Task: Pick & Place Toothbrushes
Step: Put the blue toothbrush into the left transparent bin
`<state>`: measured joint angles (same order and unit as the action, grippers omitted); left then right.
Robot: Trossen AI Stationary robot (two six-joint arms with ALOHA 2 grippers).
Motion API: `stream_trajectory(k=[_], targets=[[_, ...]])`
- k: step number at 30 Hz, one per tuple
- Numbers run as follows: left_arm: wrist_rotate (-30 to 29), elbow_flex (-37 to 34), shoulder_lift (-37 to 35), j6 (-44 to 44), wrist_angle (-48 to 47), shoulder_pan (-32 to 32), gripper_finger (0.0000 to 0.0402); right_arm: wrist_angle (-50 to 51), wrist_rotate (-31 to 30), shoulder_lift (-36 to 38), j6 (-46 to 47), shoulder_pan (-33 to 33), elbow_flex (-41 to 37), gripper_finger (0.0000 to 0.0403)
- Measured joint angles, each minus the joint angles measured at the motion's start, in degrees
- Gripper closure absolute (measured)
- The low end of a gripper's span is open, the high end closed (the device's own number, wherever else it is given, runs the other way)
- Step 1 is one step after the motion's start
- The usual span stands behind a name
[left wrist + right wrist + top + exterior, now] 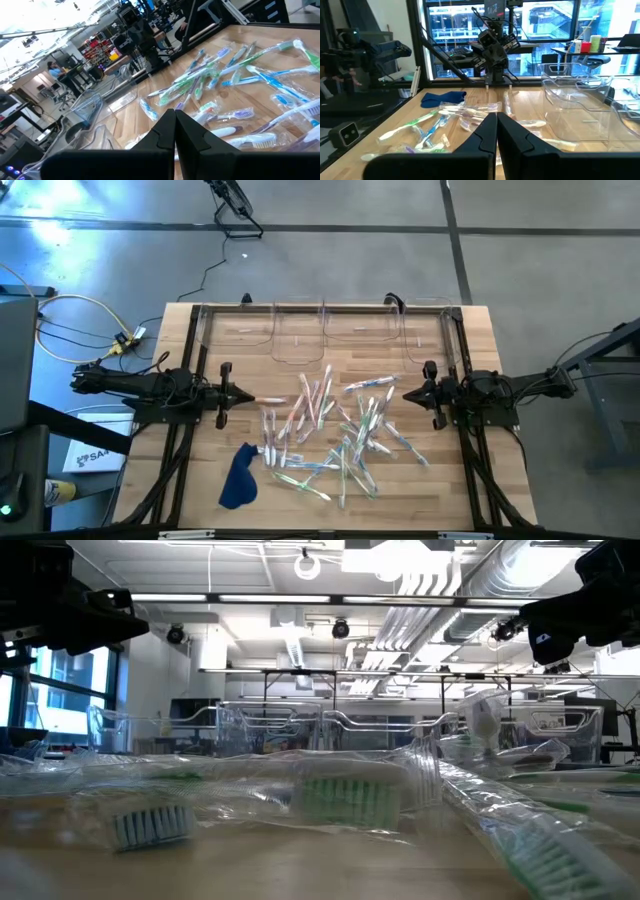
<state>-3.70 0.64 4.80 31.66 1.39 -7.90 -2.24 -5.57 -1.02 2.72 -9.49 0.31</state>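
Toothbrushes lie scattered in one loose pile across the middle of the table, some crossing and overlapping, none in the bins yet, so we judge the task is barely started. Nearest the front edge, a few green and blue ones lie tangled beside the blue cloth; further back, pink and pale ones fan out towards the bins. We expect them to be light and stiff along the handle, but the glossy wrappers look slippery and crinkly, so a pinch on loose film will likely slide off. Best bet is to take one mid-handle, across the narrow width, picking a brush at the pile's edge that isn't crossed by another. Left gripper sits clenched and empty just left of the pile, right gripper likewise clenched and empty just right of it, both above the table. Both need to open before going down.
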Motion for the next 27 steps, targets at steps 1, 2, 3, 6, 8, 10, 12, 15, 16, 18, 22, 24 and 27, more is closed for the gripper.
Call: stream_trajectory(k=[1,2,3,6,8,10,12,15,16,18,22,24,27], targets=[[0.02,0.00,-0.02,-0.04,0.00,0.00,0.0402,0.00,0.02,0.00,0.01,-0.01,-0.01,0.0398],[0.02,0.00,0.00,-0.37,0.00,0.00,0.0402,0.00,0.05,0.00,0.07,0.01,-0.01,0.0398],[0.04,0.00,-0.01,-1.25,0.00,0.00,0.0402,-0.03,0.08,-0.02,0.48,-0.01,-0.01,0.0398],[0.09,0.00,0.00,-9.23,0.75,-0.02,0.0402,-0.29,0.05,-0.02,3.42,-0.01,-0.01,0.0398],[0.17,0.00,-0.02,-17.33,1.37,0.00,0.0402,-0.82,0.01,-0.02,6.77,-0.01,0.00,0.0398],[0.17,0.00,0.00,-22.48,2.04,0.00,0.0402,-2.26,0.01,-0.01,11.61,-0.01,-0.01,0.0398],[0.17,0.00,-0.02,-26.12,2.05,0.00,0.0402,-3.29,0.01,0.00,17.25,-0.01,-0.01,0.0398],[0.17,0.00,0.00,-34.74,2.44,-0.01,0.0402,-4.15,-0.65,0.00,24.91,0.01,-0.01,0.0398],[0.18,0.00,-0.01,-38.56,2.71,0.00,0.0402,-4.17,-0.96,0.00,26.94,0.00,-0.01,0.0398],[0.20,0.00,-0.02,-45.91,2.78,0.00,0.0402,-4.17,-1.21,0.00,29.99,0.01,0.01,0.0398],[-0.11,0.00,-0.02,-51.47,2.78,0.00,0.0402,-4.38,-1.14,0.00,34.43,0.01,-0.01,0.0398],[-0.41,0.00,-0.01,-51.47,2.77,0.00,0.0402,-4.46,-0.57,0.00,37.25,0.01,-0.01,0.0398],[-1.88,0.00,-0.02,-51.47,2.78,0.00,0.0402,-4.46,-0.47,0.00,37.66,0.01,-0.01,0.0398]])
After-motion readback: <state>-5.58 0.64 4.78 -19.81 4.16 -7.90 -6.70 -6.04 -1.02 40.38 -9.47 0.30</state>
